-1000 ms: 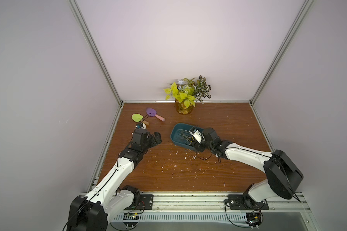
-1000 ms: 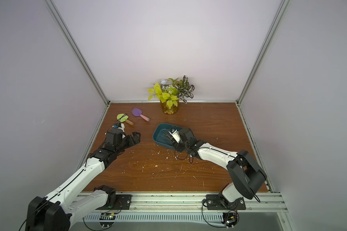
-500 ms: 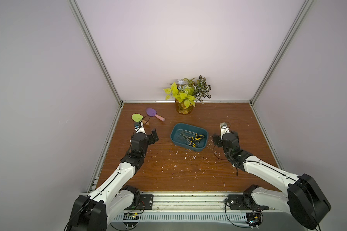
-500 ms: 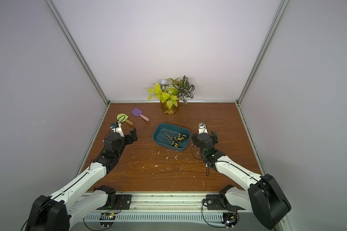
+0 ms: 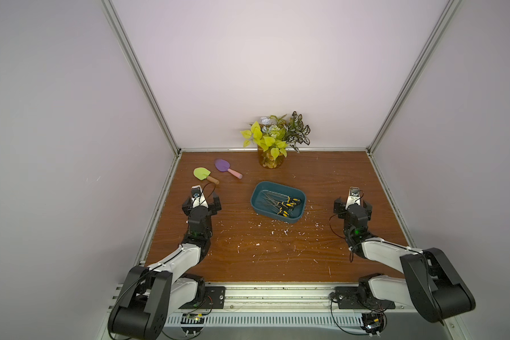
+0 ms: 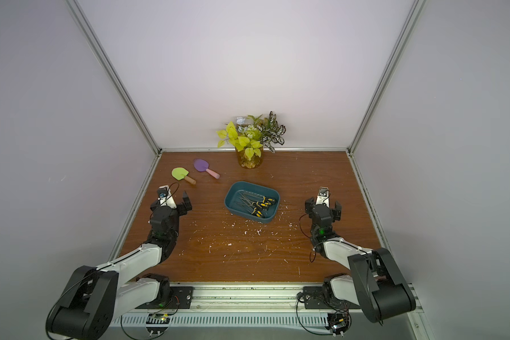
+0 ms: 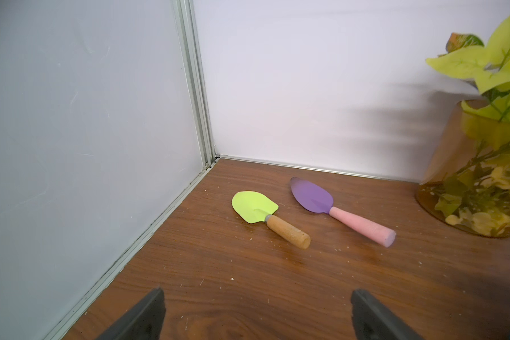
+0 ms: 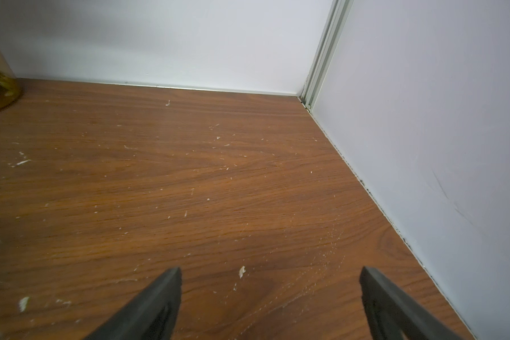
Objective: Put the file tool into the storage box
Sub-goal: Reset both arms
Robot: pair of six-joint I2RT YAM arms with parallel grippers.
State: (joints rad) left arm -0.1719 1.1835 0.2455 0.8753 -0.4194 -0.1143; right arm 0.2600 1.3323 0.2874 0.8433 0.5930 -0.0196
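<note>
The teal-blue storage box (image 5: 273, 216) (image 6: 248, 217) sits mid-table in both top views. Several file tools (image 5: 286, 204) (image 6: 259, 206) with black and yellow handles lie inside it. My right gripper (image 5: 352, 204) (image 6: 323, 205) hovers to the right of the box, well apart from it, open and empty. In the right wrist view the right gripper (image 8: 270, 272) shows only bare wood between its fingers. My left gripper (image 5: 201, 201) (image 6: 171, 203) is left of the box, also open and empty. The left wrist view shows the left gripper (image 7: 256, 297) over bare wood.
An amber plant jar (image 5: 270, 160) (image 7: 477, 176) stands at the back wall. A green trowel (image 5: 202, 173) (image 7: 253, 206) and a purple trowel (image 5: 223, 165) (image 7: 312, 195) lie at the back left. White flecks dot the wooden floor. Walls close three sides.
My right gripper, at the box a second ago, has drawn back to the right and opened wide. The left arm has pulled back a little toward the left wall.
</note>
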